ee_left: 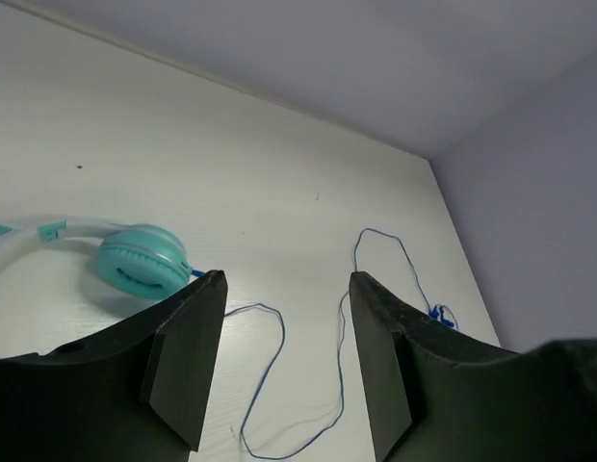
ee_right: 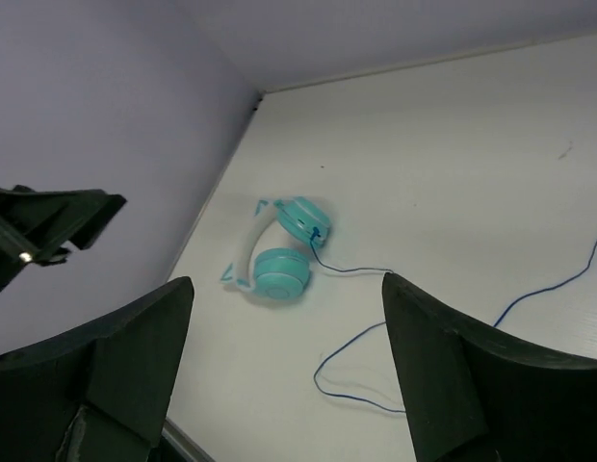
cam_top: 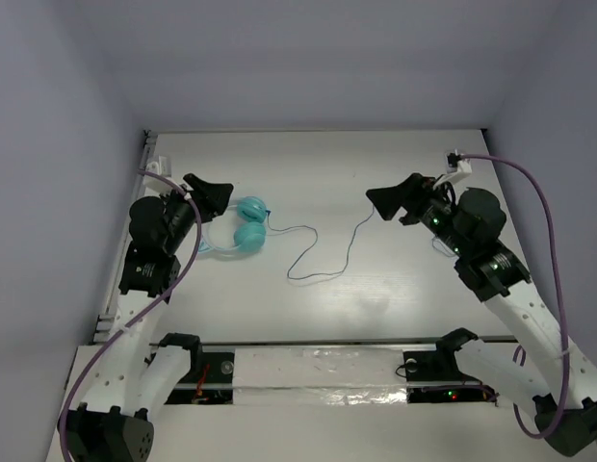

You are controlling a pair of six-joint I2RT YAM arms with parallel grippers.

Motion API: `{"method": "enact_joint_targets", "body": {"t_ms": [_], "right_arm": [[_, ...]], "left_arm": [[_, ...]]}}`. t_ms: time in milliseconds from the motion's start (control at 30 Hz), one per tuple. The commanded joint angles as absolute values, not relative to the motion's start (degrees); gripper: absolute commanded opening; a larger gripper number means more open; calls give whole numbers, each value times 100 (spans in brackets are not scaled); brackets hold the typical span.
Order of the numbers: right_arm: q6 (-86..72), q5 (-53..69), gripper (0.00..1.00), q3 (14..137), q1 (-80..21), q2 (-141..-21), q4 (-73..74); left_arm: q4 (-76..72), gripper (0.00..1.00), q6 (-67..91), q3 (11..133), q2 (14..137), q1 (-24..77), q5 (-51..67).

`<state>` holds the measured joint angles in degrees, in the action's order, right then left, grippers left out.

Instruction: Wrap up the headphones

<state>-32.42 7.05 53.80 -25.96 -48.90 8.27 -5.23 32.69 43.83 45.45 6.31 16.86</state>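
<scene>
Lying flat on the white table [cam_top: 395, 164], left of centre: headphones [cam_top: 245, 226], cord [cam_top: 318, 258] trailing rightward. Left gripper [ee_left: 287, 289] half open, empty, near them. Right gripper [ee_right: 287, 289] spread wide, empty, near the cord's far end.

The headphones [cam_top: 248, 237] had teal ear cups and a white headband; their thin cord [ee_right: 356, 270] was dark blue. The table [cam_top: 376, 164] was plain white and the walls [cam_top: 48, 144] pale lilac. The left gripper [cam_top: 208, 192] and the right gripper [cam_top: 383, 200] were black, and the cables [cam_top: 541, 197] purple.
</scene>
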Motion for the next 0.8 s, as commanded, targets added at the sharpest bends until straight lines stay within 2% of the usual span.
{"method": "enact_joint_targets", "body": {"t_ms": [0,67,100,133,167,233,267,333,533,667,733,767], "right_arm": [[-3260,949,84,5318,-2619,-4492,896],[-3296,1011,80,5195,-2619,-4334,818],[-3339,1046,72,5160,-2619,-4211,800],[-3340,1133,57,5133,-2619,-4175,765],[-3331,1177,31,5115,-2619,-4175,765],[-3340,1283,10,5124,-2619,-4271,817],[-3331,1292,0,5133,-2619,-4324,861],[-3322,1283,0,5133,-2619,-4420,870],[-3392,1178,0,5028,-2619,-4596,695],[-3463,1353,0,4791,-2619,-4904,422],[-3463,1397,0,4764,-2619,-5045,387],[-3454,1424,1,4764,-2619,-5062,378]], "left_arm": [[-230,51,3296,4482,4553,642,1144],[269,50,3392,4570,4640,642,837],[377,48,3453,4553,4675,642,774],[439,42,3489,4501,4676,642,721],[561,38,3507,4448,4658,642,564],[598,26,3446,4228,4580,642,344],[624,13,3419,4158,4562,642,82],[738,0,3445,4069,4684,642,-306],[712,0,3840,3841,5500,851,-1237],[712,0,4095,3814,6072,1247,-2502],[642,6,4175,3753,6396,1248,-2593],[520,17,4210,3718,6477,1300,-2628]]}}
